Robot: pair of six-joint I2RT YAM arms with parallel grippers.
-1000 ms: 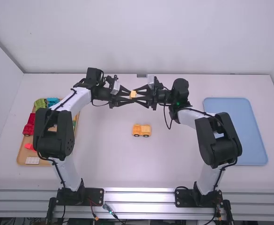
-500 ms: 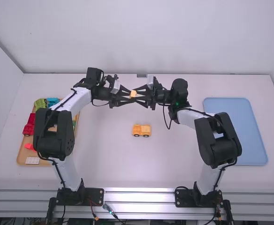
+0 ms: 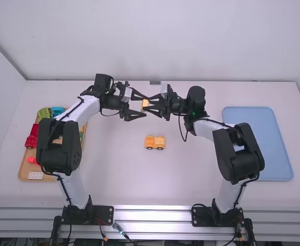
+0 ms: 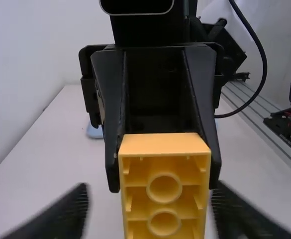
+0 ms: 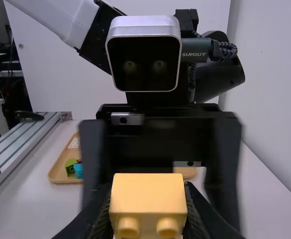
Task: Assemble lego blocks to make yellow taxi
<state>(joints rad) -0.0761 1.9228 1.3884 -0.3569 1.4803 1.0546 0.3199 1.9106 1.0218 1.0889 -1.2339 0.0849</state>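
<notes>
The left gripper (image 3: 146, 106) lets go, its fingers now spread wide either side of the yellow block (image 3: 145, 103), which the right gripper (image 3: 146, 103) keeps pinched in mid-air. The yellow wheeled piece (image 3: 155, 143) still sits on the table (image 3: 191, 169).

A white table (image 3: 191, 187) holds a tan tray (image 3: 23, 171) left of the left claw (image 3: 145, 106); a blue tray (image 3: 275, 154) right of the right claw (image 3: 146, 103); a yellow toy vehicle (image 3: 155, 142) camera-side of both.
</notes>
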